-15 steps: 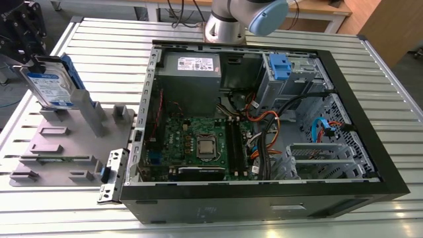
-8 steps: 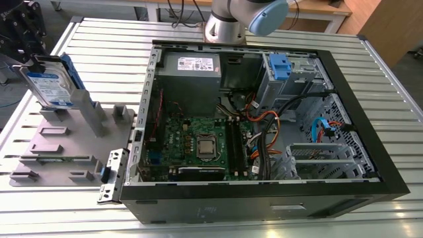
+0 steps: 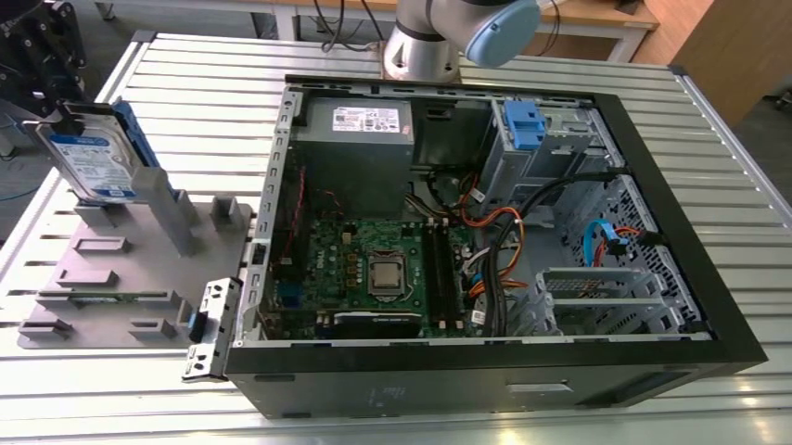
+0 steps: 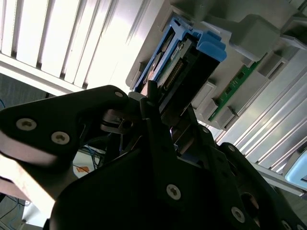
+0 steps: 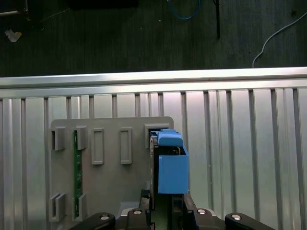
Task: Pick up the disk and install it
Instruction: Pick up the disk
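The disk point(image 3: 93, 158), a silver-grey slab with a white-and-blue label and blue side rails, stands on edge in a slot of the grey fixture point(image 3: 124, 269) at the exterior view's left. My black gripper point(image 3: 62, 113) sits at the disk's upper end. In the first wrist view the disk point(image 5: 171, 167) is seen edge-on, its blue rail towards the camera, and the gripper point(image 5: 165, 199) has one finger against each face. The second wrist view shows the gripper point(image 4: 165, 103) closed around the disk point(image 4: 192, 62) near its connector end.
The open computer case point(image 3: 669, 306) lies at centre and right, with a grey power-supply box point(image 3: 359, 125), motherboard, cables and a drive bay with a blue latch point(image 3: 526, 125). A green board point(image 5: 75, 163) sits in the fixture. The arm's base point(image 3: 421, 46) stands behind the case.
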Robot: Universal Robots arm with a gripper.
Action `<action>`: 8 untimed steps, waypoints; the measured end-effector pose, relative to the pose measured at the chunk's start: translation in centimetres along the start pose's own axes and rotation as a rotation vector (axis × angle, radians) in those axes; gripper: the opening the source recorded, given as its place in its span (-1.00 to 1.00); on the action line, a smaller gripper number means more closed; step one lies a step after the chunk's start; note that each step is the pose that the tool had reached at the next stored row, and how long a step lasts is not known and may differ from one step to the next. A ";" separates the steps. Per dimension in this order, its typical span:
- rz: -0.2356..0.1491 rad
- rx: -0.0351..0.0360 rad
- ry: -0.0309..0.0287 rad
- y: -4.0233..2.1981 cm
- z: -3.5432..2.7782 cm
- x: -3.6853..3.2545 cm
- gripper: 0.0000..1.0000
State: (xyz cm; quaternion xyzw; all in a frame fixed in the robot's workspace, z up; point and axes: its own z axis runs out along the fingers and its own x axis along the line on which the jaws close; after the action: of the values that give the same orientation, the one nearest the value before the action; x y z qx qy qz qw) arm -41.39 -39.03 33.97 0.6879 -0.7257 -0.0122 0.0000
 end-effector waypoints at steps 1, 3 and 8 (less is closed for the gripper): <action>0.000 0.0000 0.0001 0.00 -0.03 0.00 -0.30; 0.000 0.0000 0.0001 0.00 -0.06 0.00 -0.30; 0.000 -0.0002 0.0002 0.00 -0.27 0.00 -0.30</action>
State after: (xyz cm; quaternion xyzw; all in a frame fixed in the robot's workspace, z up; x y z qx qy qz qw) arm -41.39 -39.03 34.24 0.6879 -0.7257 -0.0122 0.0002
